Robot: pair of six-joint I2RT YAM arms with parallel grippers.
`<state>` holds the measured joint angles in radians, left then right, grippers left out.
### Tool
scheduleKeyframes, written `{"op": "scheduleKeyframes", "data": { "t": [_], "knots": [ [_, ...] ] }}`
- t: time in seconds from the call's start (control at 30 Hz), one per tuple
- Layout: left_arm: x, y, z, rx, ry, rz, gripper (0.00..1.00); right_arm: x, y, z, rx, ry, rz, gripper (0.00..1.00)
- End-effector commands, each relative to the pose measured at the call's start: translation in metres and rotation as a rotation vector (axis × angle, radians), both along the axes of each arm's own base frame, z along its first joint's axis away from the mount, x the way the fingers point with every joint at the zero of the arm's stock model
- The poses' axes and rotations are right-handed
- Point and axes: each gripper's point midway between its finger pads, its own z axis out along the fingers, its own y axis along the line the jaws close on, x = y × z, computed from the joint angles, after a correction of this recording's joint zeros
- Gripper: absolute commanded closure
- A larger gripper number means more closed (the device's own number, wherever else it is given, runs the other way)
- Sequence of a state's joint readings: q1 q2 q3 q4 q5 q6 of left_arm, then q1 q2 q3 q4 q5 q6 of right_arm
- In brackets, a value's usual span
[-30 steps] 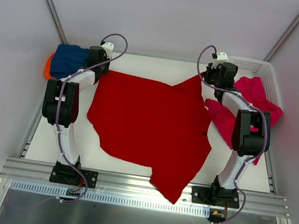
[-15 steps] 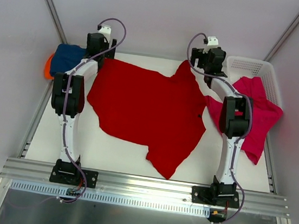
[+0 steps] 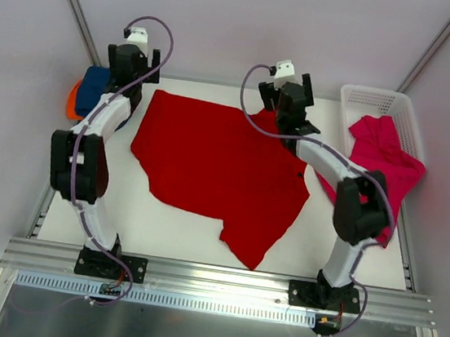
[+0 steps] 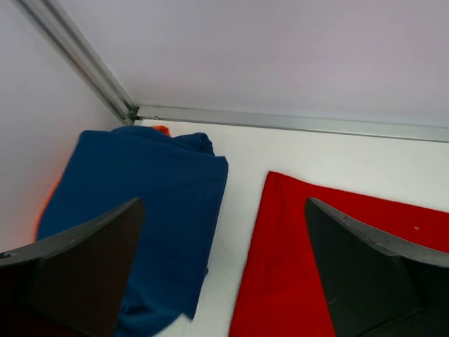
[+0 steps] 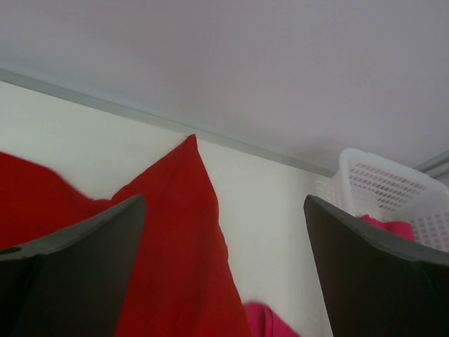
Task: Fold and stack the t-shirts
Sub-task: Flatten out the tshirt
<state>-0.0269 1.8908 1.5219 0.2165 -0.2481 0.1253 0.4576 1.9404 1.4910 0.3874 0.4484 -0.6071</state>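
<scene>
Top external view, for your record: the red t-shirt (image 3: 217, 167) lies spread across the middle of the worktop (image 3: 176, 228), with one tail toward the near edge. The navy t-shirt (image 3: 95, 85) sits folded in the far left corner, on the orange t-shirt (image 3: 71, 102). The pink t-shirt (image 3: 387, 151) spills from the white basket (image 3: 373, 96) at the far right corner. Your left end effector (image 4: 221, 274) and right end effector (image 5: 224, 274) both have fingers wide apart with nothing between them. Each is near a far corner of the red t-shirt.
</scene>
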Motion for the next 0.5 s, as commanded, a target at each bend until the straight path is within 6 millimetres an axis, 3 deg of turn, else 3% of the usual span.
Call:
{"op": "scheduleKeyframes", "data": {
  "t": [0.0, 0.03, 0.07, 0.13, 0.2, 0.23, 0.27, 0.3, 0.33, 0.37, 0.43, 0.47],
  "knots": [
    [-0.048, -0.009, 0.039, -0.073, -0.061, 0.002, 0.01, -0.066, -0.022, 0.093, 0.137, -0.147, -0.078, 0.01],
    [-0.064, -0.011, 0.051, -0.092, -0.080, 0.005, 0.01, -0.084, -0.008, 0.091, 0.157, -0.126, -0.042, 0.01],
    [-0.081, -0.011, 0.022, -0.101, -0.005, 0.015, 0.01, -0.108, -0.010, 0.086, 0.195, -0.095, -0.028, 0.01],
    [-0.108, -0.010, 0.018, -0.146, 0.016, 0.056, 0.01, -0.135, 0.002, 0.079, 0.250, -0.058, 0.025, 0.01],
    [-0.138, -0.015, -0.021, -0.227, 0.117, 0.107, 0.01, -0.170, 0.022, 0.062, 0.360, 0.014, 0.125, 0.01],
    [-0.153, -0.021, -0.021, -0.268, 0.116, 0.132, 0.01, -0.182, 0.032, 0.055, 0.398, 0.042, 0.160, 0.01],
    [-0.171, -0.022, -0.045, -0.270, 0.164, 0.176, 0.01, -0.191, 0.037, 0.048, 0.456, 0.076, 0.171, 0.00],
    [-0.186, -0.024, -0.057, -0.271, 0.197, 0.208, 0.01, -0.202, 0.037, 0.036, 0.463, 0.102, 0.180, 0.01],
    [-0.196, -0.039, -0.056, -0.316, 0.183, 0.207, 0.01, -0.211, 0.043, 0.032, 0.465, 0.119, 0.198, 0.01],
    [-0.212, -0.038, -0.074, -0.322, 0.212, 0.250, 0.01, -0.218, 0.042, 0.024, 0.446, 0.145, 0.193, 0.01],
    [-0.230, -0.054, -0.085, -0.457, 0.228, 0.264, 0.01, -0.231, 0.037, 0.020, 0.424, 0.156, 0.178, 0.01],
    [-0.244, -0.063, -0.106, -0.510, 0.282, 0.253, 0.01, -0.237, 0.034, 0.015, 0.410, 0.171, 0.172, 0.01]
  ]
}}
